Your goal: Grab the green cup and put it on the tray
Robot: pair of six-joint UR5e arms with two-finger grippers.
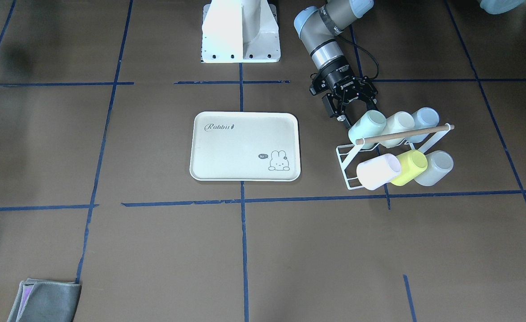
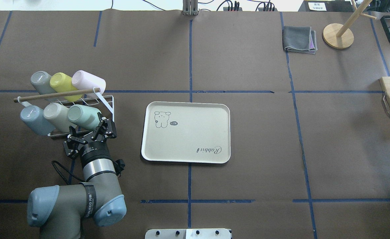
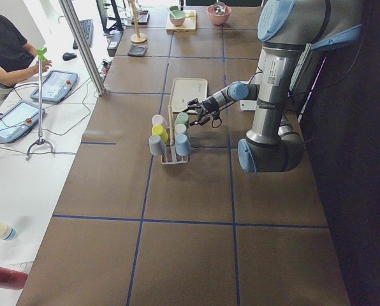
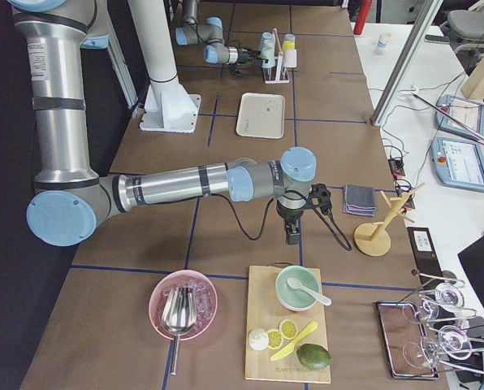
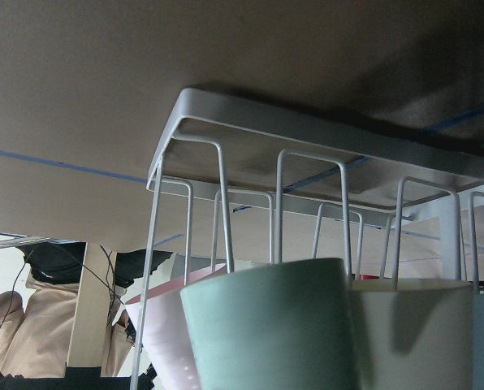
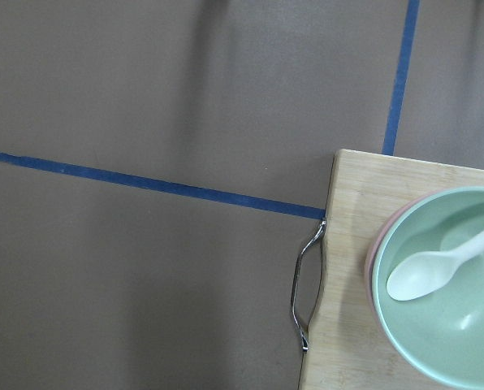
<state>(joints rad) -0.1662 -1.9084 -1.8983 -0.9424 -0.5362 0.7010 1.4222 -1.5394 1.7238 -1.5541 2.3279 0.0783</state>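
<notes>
1. Left gripper: jaws spread wide and clasping nothing. It sits at the side of the cup rack that faces the robot. Its fingers lie just beside the green cup's near end. Whether a finger touches the cup cannot be told.
2. Green cup: lies tilted on the rack, in the row toward the robot's edge of the table. It is the end cup on the tray's side and is well apart from the tray. In the left wrist view it fills the lower middle, close before the camera.
3. Tray: lies flat near the middle of the table, its long sides parallel to the robot's edge.
4. Rack: white wire with a wooden bar across the top. It stands toward the table's left end.
5. Other cups on the rack:
   - A cream cup and a blue cup share the green cup's row.
   - A pink cup, a yellow cup and a grey cup fill the row toward the far edge.
6. Right gripper: points down over the table's right end, near a wooden board. Whether it is spread or closed cannot be told.
7. Bowl: green, on the board, with a white spoon inside.
</notes>
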